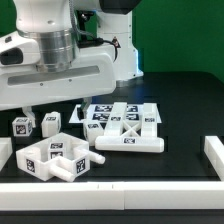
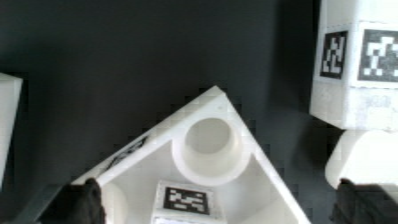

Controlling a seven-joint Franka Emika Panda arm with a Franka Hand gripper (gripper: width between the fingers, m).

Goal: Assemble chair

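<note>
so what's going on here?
The arm is partway through building the chair and holds nothing. Its fingers are open and hover over a white part with a round hole, one on either side; I can't tell whether they touch it. The X-braced panel and small blocks lie loose on the table. Nothing visibly joined yet.

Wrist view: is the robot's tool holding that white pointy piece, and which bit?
Nothing is held. The tool is open, straddling the white triangular plastic piece with a round hole, gap visible beside one finger.
</note>
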